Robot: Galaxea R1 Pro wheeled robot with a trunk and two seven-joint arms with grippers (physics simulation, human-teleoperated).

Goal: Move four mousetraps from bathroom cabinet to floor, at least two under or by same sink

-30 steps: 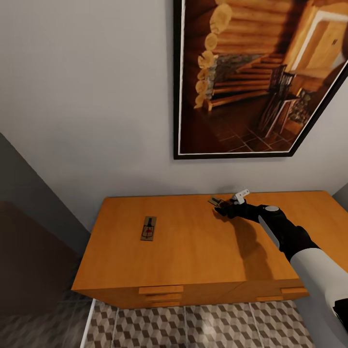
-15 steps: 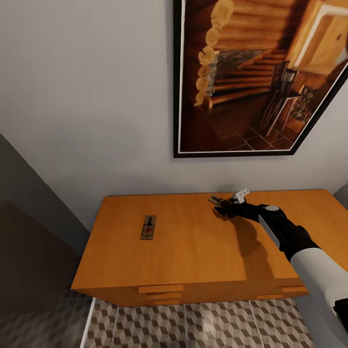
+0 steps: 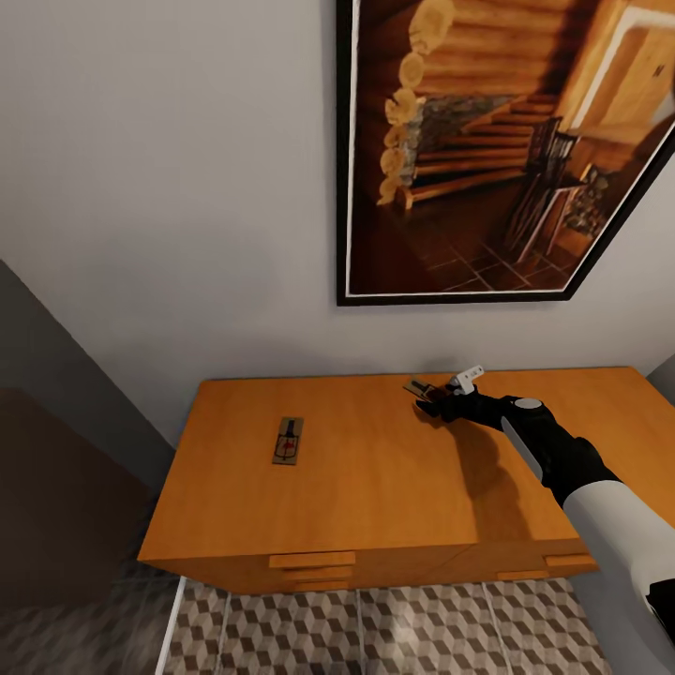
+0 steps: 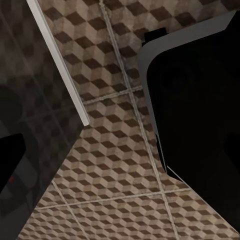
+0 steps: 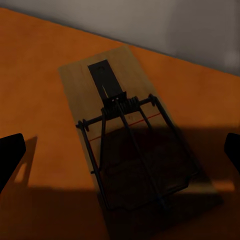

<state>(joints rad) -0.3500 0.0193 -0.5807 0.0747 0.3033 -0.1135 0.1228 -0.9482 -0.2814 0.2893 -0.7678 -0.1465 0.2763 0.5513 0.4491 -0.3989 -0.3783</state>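
Head view: grey-white wall (image 3: 169, 187) forms the background, with a black-framed picture (image 3: 497, 150) of a log-cabin interior hung on it. Below stands the cabinet (image 3: 375, 469), its flat orange-brown top facing the camera and slim drawer handles visible along the front edge. Patterned bathroom floor (image 3: 375, 633) with cube tiles shows beneath the cabinet front. One mousetrap (image 3: 288, 441) lies flat on the left part of the cabinet top, well apart from the arm. The right arm reaches in over the top; the right gripper (image 3: 433, 400) sits at the second mousetrap (image 3: 419, 388) near the back edge, close to the wall.

Left wrist view: cube-pattern tiles with pale grout lines, a white strip (image 4: 57, 60) crossing them, and a dark rounded robot body part (image 4: 200, 110). The left gripper's state cannot be told.

Right wrist view: the second mousetrap (image 5: 135, 140) lies flat on the orange top, its dark wire parts facing up, partly in shadow. Both dark fingertips (image 5: 10, 155) stand wide apart, one at each side of the trap and clear of it; the gripper is spread and holds nothing.
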